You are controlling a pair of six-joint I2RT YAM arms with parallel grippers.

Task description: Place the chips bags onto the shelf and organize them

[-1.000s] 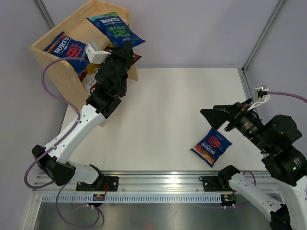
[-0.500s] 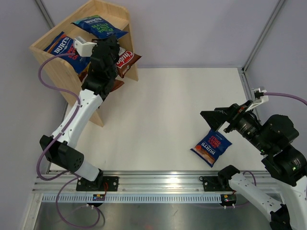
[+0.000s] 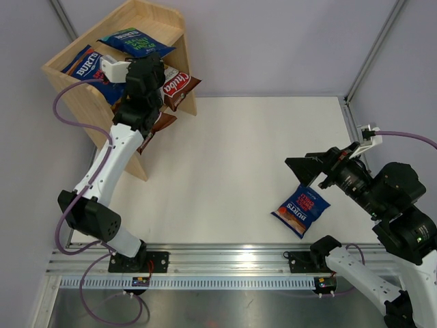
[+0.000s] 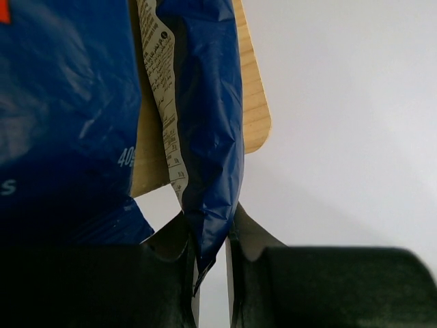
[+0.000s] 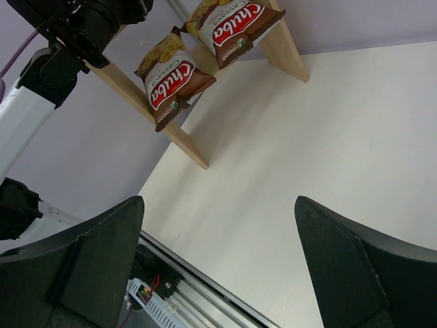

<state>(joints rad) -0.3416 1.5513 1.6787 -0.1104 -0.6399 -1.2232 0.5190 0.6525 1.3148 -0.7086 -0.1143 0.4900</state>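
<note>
Inspector: Status of the left gripper (image 4: 209,238)?

Clerk: Clamped. Its two fingers pinch the bottom edge of a blue Burts bag (image 4: 205,123), with the foil caught between them. In the overhead view this reads as the green-label bag (image 3: 136,42), lying on the top level of the shelf (image 3: 169,20).

Inspector: Location of the shelf?

Clerk: Far left corner of the table (image 3: 239,137), with its open front towards the arms.

Inspector: Other items on it?

Clerk: The red-label Burts bag (image 3: 83,66) lies on the same top level, just beside the green one on its left. Two Chuba bags protrude from the front below. The two Chuba bags sit side by side, logos facing outward. I cannot tell exactly how either is seated.

Inspector: Right gripper (image 5: 218,260)?

Clerk: Fingers wide apart and holding nothing. It hangs above the right side of the table, pointing towards the shelf.

Inspector: Bags off the shelf?

Clerk: One. A third Burts bag (image 3: 301,208) lies flat on the table near the front edge, below the right gripper and well apart from the shelf.
</note>
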